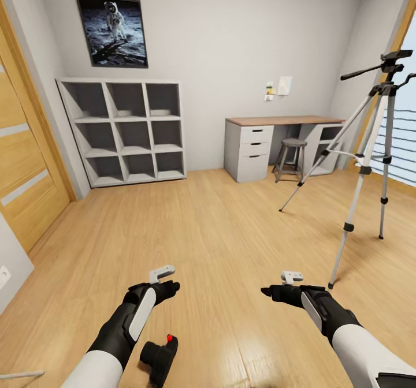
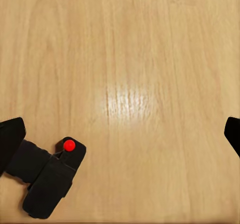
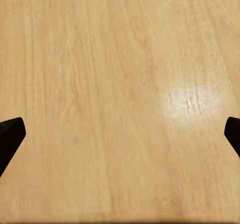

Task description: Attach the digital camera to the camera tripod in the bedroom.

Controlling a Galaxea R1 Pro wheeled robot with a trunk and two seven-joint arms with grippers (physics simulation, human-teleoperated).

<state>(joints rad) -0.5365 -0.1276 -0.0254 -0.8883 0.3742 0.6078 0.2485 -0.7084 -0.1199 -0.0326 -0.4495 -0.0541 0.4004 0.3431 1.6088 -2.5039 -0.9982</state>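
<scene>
Bedroom floor carries the camera (image 1: 160, 358) near my base, tripod (image 1: 370, 163) well apart by the window – both grippers, left (image 1: 167, 287) and right (image 1: 271, 291), spread empty, so I'd lower left squarely over its body.

No text, label, brand, number or sign can be read in any of the views. The framed poster (image 1: 112, 30) on the bedroom wall carries only an astronaut picture without legible lettering, and the small items (image 1: 278, 86) fixed to the wall above the desk (image 1: 283, 120) are too small to read.
</scene>
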